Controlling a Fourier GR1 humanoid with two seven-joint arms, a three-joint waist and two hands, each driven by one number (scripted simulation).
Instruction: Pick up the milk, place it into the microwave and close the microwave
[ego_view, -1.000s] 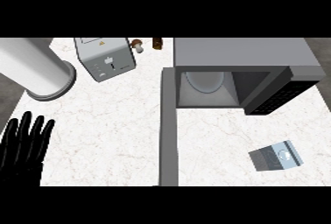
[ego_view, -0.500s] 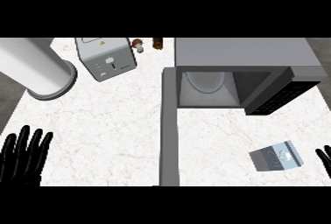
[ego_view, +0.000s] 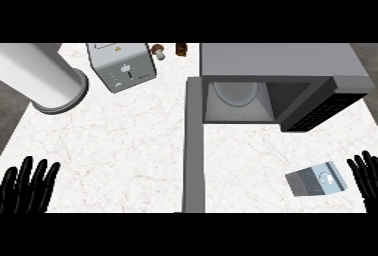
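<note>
The milk is a small grey-and-blue carton standing on the white counter at the lower right. Above it the grey microwave stands with its door swung open at the left, and a pale plate shows inside the cavity. My right hand enters at the right edge, fingers straight and pointing up, just right of the milk and not touching it. At the lower left my left hand rests open with its fingers up, far from the milk.
A silver toaster stands at the back, with two small brown items beside it. A large white cylinder fills the upper left. The microwave's open door runs down the counter's middle.
My right hand has come further into view at the lower right edge beside the milk. My left hand has sunk lower toward the bottom edge.
</note>
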